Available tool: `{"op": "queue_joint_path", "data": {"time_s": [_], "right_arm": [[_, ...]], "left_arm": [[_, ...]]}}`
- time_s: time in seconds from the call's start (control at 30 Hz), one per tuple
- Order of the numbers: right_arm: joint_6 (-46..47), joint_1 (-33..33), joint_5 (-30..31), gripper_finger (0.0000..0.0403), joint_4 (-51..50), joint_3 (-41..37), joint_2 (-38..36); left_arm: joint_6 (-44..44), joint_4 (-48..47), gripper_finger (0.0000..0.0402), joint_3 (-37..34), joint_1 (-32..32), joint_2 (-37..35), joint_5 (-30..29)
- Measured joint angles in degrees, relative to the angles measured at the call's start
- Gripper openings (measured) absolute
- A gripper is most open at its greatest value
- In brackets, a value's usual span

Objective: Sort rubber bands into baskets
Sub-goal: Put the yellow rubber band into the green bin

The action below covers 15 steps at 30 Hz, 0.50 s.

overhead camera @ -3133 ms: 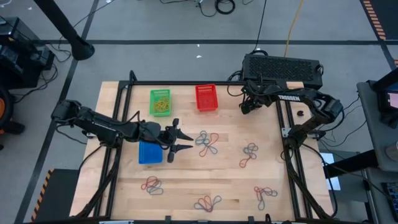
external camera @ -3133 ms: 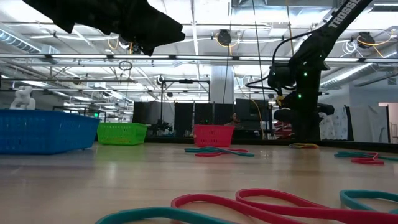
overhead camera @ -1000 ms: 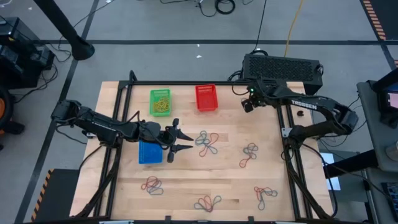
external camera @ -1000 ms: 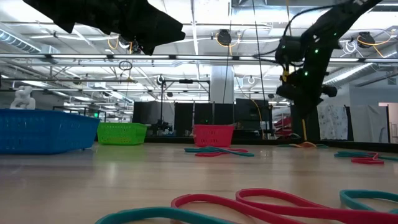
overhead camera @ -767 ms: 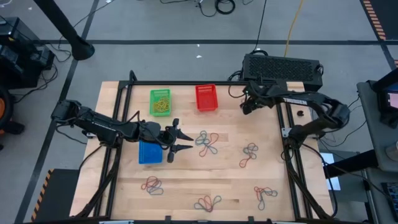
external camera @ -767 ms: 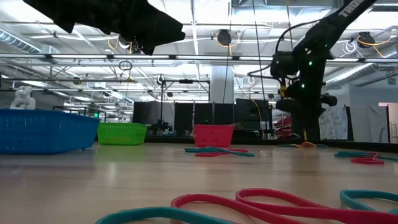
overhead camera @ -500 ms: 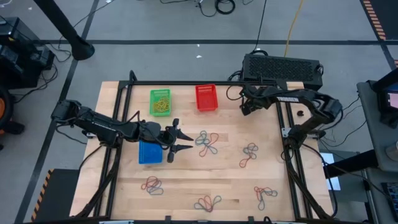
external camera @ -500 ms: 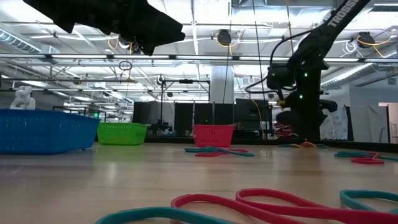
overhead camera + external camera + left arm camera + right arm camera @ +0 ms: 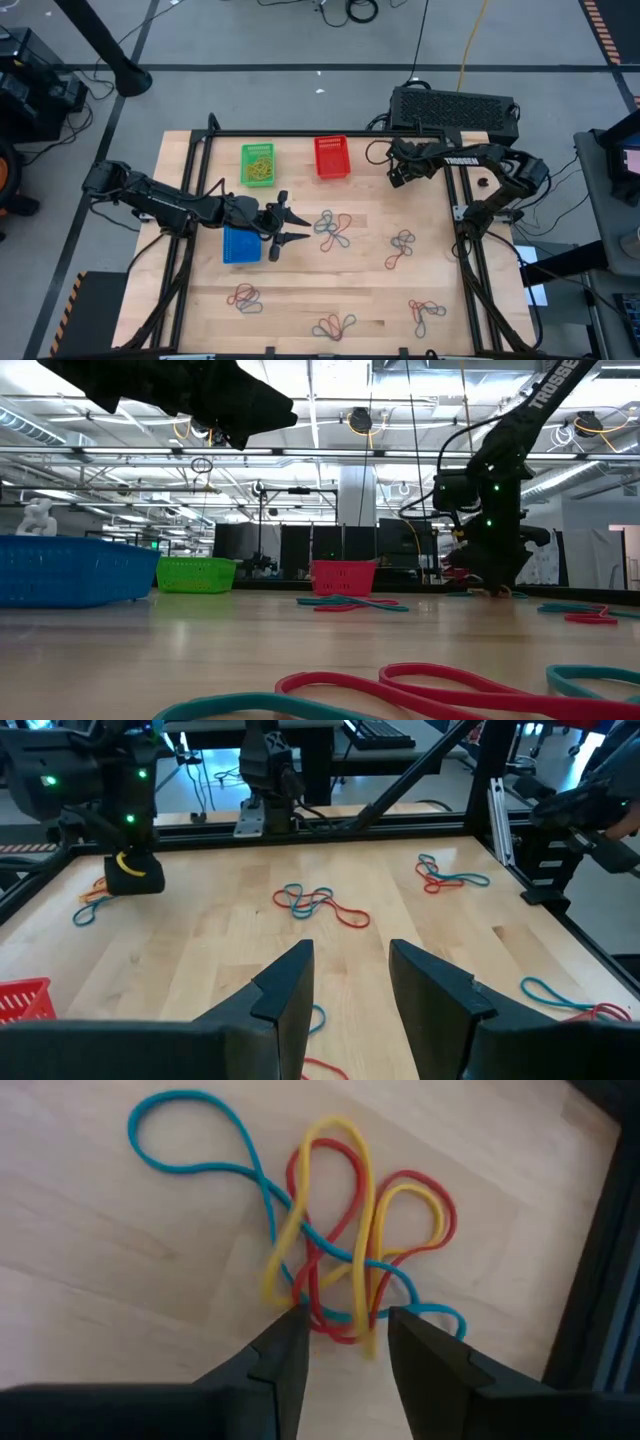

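1. Left end effector hovers just beside the blue basket, fingers parted narrowly and empty; a waiting arm, by my reading.
2. Green basket holds yellowish bands; red basket sits beside it. Loose rubber bands lie in clusters across the worktop.
3. Right end effector sits low over a tangle near the worktop's far right corner, fingers narrowly apart, gripping nothing yet.
4. Best approach, I judge: close on one strand only, lift slowly, let the others drop free.
5. Right wrist view clearly shows the tangle's blue, red and yellow strands; high view hides them under the arm.
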Motion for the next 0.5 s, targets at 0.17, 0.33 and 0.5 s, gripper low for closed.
{"op": "queue_joint_path", "data": {"time_s": [0.17, 0.33, 0.5], "right_arm": [[-0.01, -0.02, 0.17, 0.0112, 1.31, -1.34, -0.04], [-2.00, -0.02, 0.46, 0.0041, 2.07, -1.24, -0.04], [-3.49, -0.02, 0.50, 0.0009, -0.79, 1.35, -0.68]], "left_arm": [[0.00, 0.01, 0.0141, 0.00, -0.01, 0.00, 0.00], [-0.02, 0.03, 0.0141, 0.00, -0.01, 0.00, 0.00], [-0.02, 0.04, 0.0141, 0.00, -0.02, 0.00, 0.00]]}}
